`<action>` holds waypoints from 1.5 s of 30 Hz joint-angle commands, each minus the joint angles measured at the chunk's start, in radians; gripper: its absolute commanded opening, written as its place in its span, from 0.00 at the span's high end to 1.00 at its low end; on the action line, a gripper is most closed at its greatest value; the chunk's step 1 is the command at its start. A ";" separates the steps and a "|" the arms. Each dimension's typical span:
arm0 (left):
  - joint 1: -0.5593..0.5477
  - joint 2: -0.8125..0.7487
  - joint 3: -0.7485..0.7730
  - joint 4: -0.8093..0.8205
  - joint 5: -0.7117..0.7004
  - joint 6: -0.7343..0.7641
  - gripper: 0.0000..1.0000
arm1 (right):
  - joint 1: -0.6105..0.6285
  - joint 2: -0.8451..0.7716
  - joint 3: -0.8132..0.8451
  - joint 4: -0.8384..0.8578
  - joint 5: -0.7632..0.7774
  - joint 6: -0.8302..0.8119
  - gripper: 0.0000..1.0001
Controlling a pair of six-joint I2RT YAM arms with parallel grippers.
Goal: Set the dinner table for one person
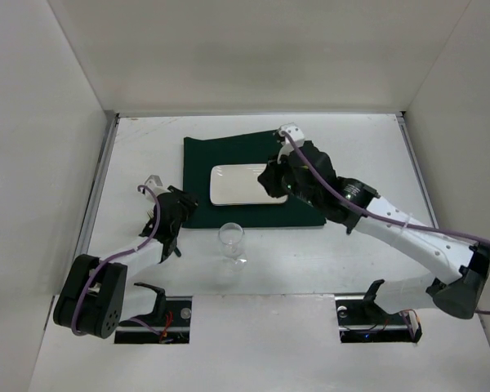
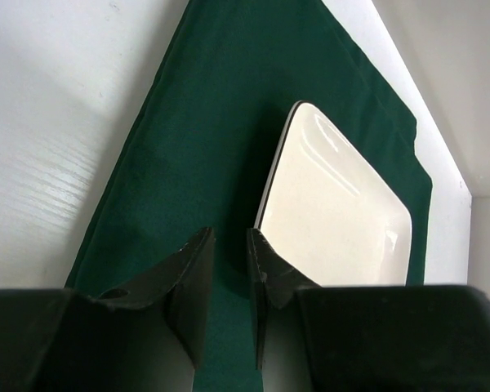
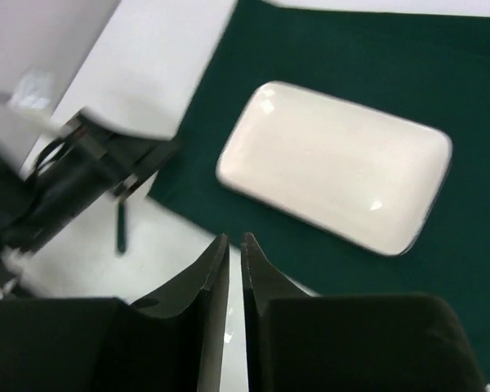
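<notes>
The white dinner table spans the view, walled on 3 sides. On it lies a green placemat with 1 plate, and a glass stands nearby. The left gripper is slightly open and empty. The right gripper is almost closed and also empty.

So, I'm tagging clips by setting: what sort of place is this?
Probably a robot lab bench: white table boxed by bare walls, left arm and right arm mounted at its edge, one plate on a placemat.
</notes>
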 commanded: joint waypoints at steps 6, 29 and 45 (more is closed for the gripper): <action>-0.008 -0.016 0.007 0.061 -0.013 0.001 0.77 | 0.228 0.070 0.291 -0.383 0.053 -0.131 0.66; 0.008 -0.038 -0.005 0.061 -0.013 0.004 0.74 | 0.356 0.304 0.446 -0.612 0.050 -0.182 0.61; 0.021 -0.032 -0.008 0.067 0.001 -0.006 0.74 | 0.357 0.371 0.462 -0.554 0.015 -0.183 0.67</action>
